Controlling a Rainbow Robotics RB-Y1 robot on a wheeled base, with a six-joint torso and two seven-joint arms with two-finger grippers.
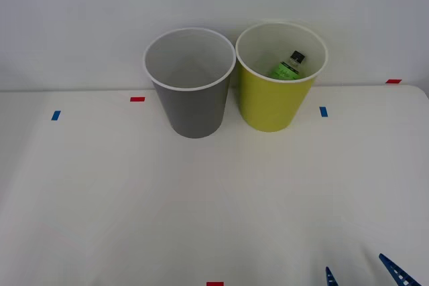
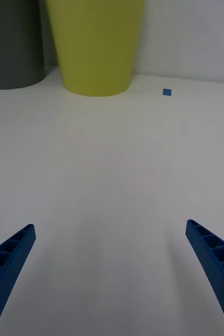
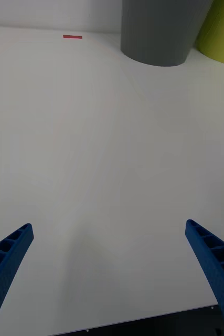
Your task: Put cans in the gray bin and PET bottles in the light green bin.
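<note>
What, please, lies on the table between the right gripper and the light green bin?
Nothing: in the right wrist view, bare white table runs from the open right gripper to the light green bin. A small blue mark sits off to one side.

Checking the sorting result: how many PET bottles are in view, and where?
1. The PET bottle lies inside the light green bin, leaning against its far wall. The gray bin beside it looks empty, though its bottom is partly hidden.
</note>
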